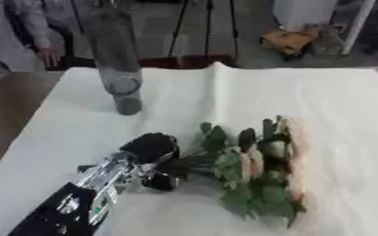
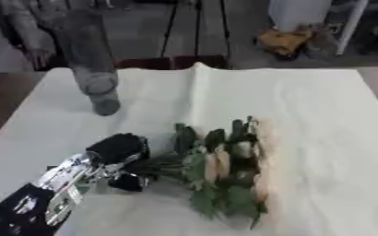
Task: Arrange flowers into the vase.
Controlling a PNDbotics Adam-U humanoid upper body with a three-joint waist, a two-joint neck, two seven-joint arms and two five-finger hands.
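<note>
Your left hand (image 1: 150,152) has its black fingers curled around the dark stems of the bunch of pale peach flowers with green leaves (image 1: 261,175), which lies flat at its three o'clock. The tall grey vase (image 1: 118,69) at eleven o'clock looks empty; every flower remains to place.

your left hand (image 1: 150,159), black with silver wrist, comes in from lower left over cream-white cloth-covered table (image 1: 337,115). fingers curled round dark green stems at left end of flower bunch. bunch of pale peach flowers with green leaves (image 1: 261,173) lies flat on cloth, right of centre, stems pointing left toward your hand, blooms in row along right side. tall grey cylindrical vase (image 1: 118,60) stands upright near far left edge of table, well apart from bunch. raised crease in cloth runs from far edge down toward flowers.
</note>
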